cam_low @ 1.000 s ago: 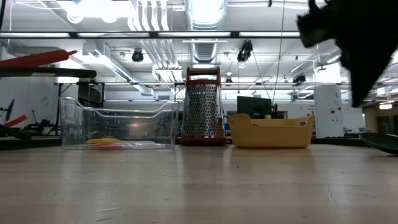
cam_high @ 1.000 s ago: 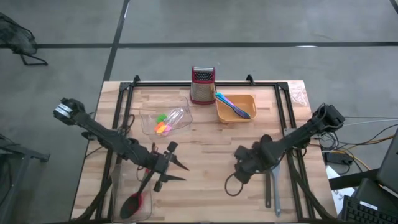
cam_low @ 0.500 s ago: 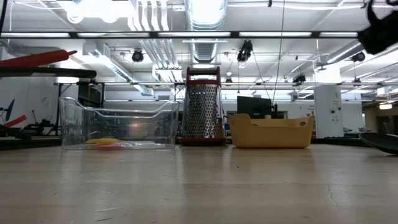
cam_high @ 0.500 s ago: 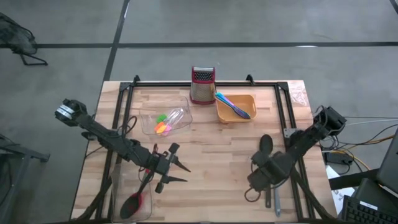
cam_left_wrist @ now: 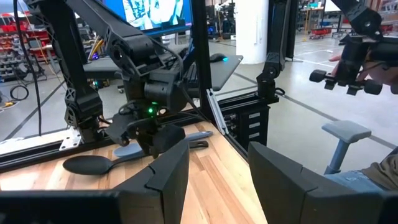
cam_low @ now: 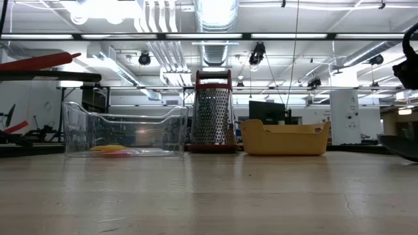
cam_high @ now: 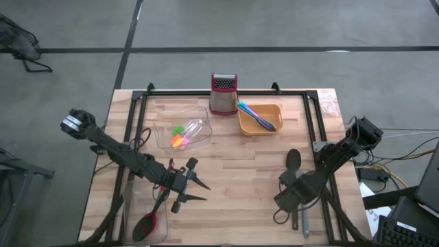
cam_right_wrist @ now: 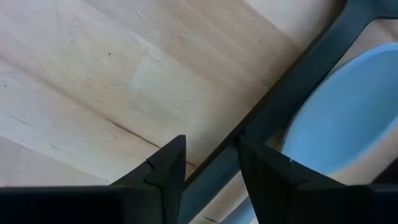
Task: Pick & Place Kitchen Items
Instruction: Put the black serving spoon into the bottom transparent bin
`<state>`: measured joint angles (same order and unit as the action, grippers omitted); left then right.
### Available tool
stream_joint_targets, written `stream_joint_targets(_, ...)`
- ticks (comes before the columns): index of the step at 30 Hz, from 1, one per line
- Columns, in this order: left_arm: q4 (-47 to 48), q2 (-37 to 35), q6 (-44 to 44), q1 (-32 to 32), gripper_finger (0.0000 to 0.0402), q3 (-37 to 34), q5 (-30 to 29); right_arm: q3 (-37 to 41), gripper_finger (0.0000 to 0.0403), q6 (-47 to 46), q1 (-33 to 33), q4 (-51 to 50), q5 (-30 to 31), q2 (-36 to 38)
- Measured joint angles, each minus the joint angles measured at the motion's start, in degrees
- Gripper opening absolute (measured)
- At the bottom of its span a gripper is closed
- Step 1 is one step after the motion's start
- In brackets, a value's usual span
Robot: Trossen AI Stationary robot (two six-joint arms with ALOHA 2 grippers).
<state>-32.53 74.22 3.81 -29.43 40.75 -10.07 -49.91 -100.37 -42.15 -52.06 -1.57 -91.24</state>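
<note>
**Surface** (cam_high: pixel 233 171): pale butcher-block wood with visible grain, framed by black rails. It stands on a grey concrete floor (the low view shows ceiling ducts and strip lights behind). The steel box grater (cam_high: pixel 223 94), red-topped and upright at the far edge, serves as the reference mark.

**Right arm:** reaches in well forward and to the right of the grater. The right gripper (cam_right_wrist: pixel 211 165) is low over the wood, its dark fingers (cam_right_wrist: pixel 165 171) part-open. A slim dark handle runs between them, and a pale blue-grey oval blade lies just beside it.

**Left arm:** waits well forward and to the left of the grater. The left gripper (cam_high: pixel 197 190) has its fingers spread and holds nothing.

**Clear plastic tub** (cam_high: pixel 200 118): thin-walled, near the grater on its left and forward.

**Orange tray** (cam_high: pixel 278 113): matte, rounded corners, just beside the grater on its right.

**Black spoon** (cam_high: pixel 293 159): smooth oval bowl, forward and to the right of the grater. Its handle leads under the right gripper.

**Grey spatula** (cam_high: pixel 302 221): long and flat, farther forward on the same side.

**Red-pink spoon** (cam_high: pixel 147 224): glossy bowl, far forward and to the left of the grater.

**Blue and purple sticks** (cam_high: pixel 259 118): thin, crossed in the tray.

**Orange, yellow, green and pink pieces** (cam_high: pixel 180 137): small, clustered in the tub.
</note>
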Motion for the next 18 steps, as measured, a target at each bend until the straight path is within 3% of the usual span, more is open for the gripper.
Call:
stream_joint_targets(9,0.00,-0.02,0.02,0.02,0.0172,-0.02,0.09,-1.26,0.0120,3.71,0.00,0.18,-0.08,0.00)
stream_joint_targets(18,-0.02,-0.07,0.04,0.02,0.0172,-0.21,0.13,-3.08,0.0092,1.08,0.00,-1.81,0.21,-0.09)
